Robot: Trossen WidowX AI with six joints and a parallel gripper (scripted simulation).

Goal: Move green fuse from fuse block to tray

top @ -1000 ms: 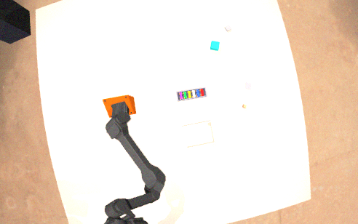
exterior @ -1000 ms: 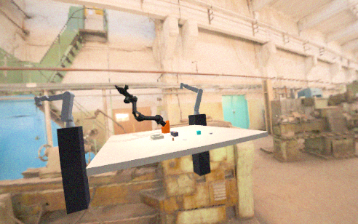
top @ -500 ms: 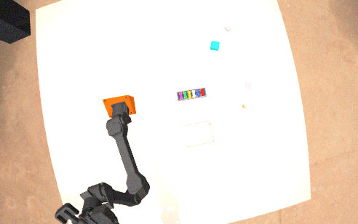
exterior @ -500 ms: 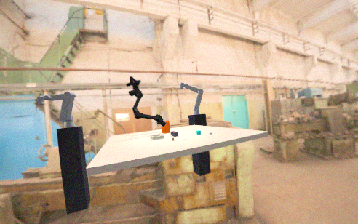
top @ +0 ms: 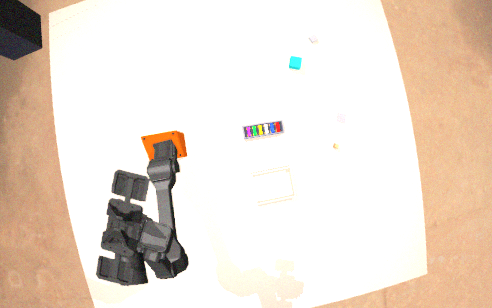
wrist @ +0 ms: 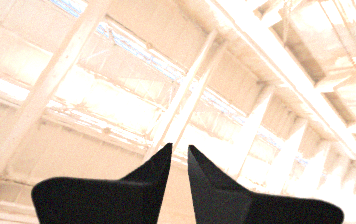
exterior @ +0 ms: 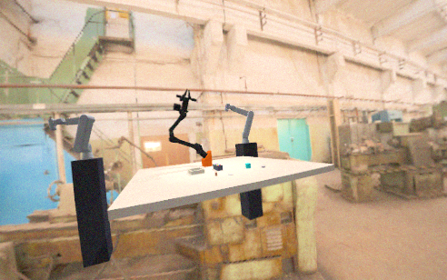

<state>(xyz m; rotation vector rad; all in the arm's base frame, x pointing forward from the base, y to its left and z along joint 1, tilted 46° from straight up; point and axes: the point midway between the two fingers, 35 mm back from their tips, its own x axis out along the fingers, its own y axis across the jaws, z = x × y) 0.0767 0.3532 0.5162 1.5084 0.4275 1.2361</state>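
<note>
The end effector (wrist: 179,150) is seen in the wrist view pointed up at the roof beams, its fingers nearly closed with only a thin gap and nothing held. It is raised high above the bench (top: 210,70), well apart from everything on it. Farther out, the green fuse (top: 254,131) is seated in the fuse block (top: 263,130), beside the tray (top: 272,186), with open bench towards the edges.

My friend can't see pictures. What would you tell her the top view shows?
A dark grey robot arm is folded up over its orange base at the left of a white table, far from everything else. Near the middle sits a small fuse block with a row of colored fuses, a pale tray just below it, and a cyan cube farther up.
</note>
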